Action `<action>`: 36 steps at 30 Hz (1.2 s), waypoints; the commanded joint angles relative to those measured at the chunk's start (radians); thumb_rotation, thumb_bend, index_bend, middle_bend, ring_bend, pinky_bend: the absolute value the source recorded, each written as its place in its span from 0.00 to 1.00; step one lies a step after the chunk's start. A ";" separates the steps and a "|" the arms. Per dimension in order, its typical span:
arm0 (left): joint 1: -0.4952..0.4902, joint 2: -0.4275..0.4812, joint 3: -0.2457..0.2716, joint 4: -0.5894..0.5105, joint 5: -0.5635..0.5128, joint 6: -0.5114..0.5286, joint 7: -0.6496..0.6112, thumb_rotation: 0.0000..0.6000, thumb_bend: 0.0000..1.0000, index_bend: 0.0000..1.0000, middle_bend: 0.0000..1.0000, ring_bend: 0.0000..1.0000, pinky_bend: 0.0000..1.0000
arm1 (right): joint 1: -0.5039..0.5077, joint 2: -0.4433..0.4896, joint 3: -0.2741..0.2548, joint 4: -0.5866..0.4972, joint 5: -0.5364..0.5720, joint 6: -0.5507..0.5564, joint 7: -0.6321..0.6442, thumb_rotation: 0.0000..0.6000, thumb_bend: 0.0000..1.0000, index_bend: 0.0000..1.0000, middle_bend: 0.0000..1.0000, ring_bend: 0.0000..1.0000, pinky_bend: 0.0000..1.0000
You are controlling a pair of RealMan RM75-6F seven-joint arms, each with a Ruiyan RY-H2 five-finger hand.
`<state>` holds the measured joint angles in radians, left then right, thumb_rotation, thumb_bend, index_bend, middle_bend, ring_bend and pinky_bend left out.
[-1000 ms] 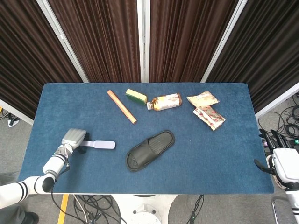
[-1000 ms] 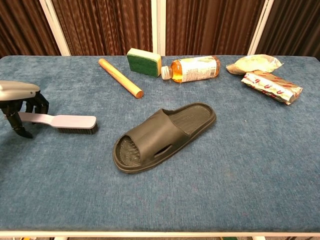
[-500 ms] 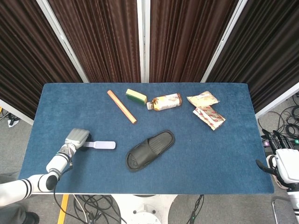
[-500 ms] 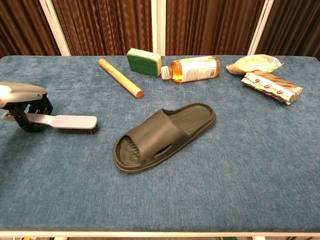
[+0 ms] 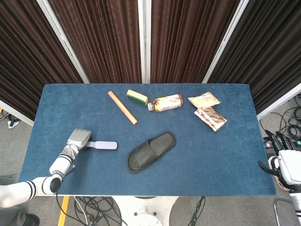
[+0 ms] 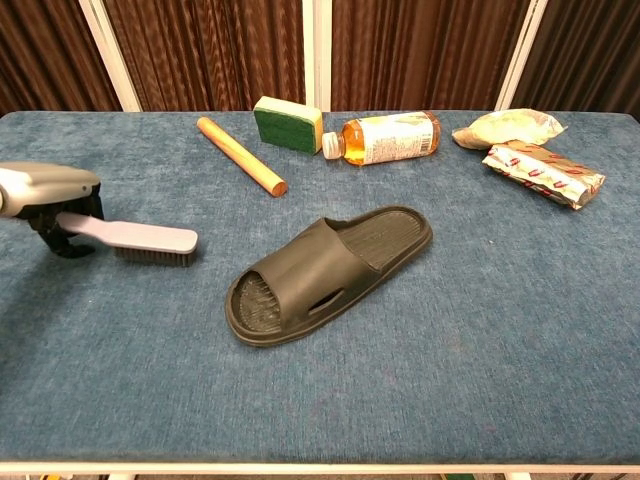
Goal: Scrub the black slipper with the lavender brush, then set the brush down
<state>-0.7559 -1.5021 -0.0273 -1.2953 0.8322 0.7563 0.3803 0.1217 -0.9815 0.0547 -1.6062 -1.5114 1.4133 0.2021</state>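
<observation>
Left hand (image 6: pixel 45 195) now grips the handle of the lavender brush (image 6: pixel 140 240); since a second ago I see the handle end lifted off the blue table (image 5: pixel 207 155), bristles still low at the far tip. Black slipper (image 6: pixel 325 270) lies unmoved, well to the right of that hand, sole down. Right hand (image 5: pixel 287 167) hangs off the table's right edge; its fingers are spread open.
</observation>
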 commanded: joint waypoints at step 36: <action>0.115 -0.135 0.046 0.206 0.879 0.534 -0.674 1.00 0.78 1.00 1.00 1.00 1.00 | 0.738 -0.344 0.118 0.082 0.117 -0.914 -0.319 1.00 0.00 0.00 0.07 0.00 0.00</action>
<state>-0.6327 -1.6286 0.0183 -1.0931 1.7059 1.2958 -0.3023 0.7933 -1.2476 0.1520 -1.5851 -1.4602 0.5686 -0.0373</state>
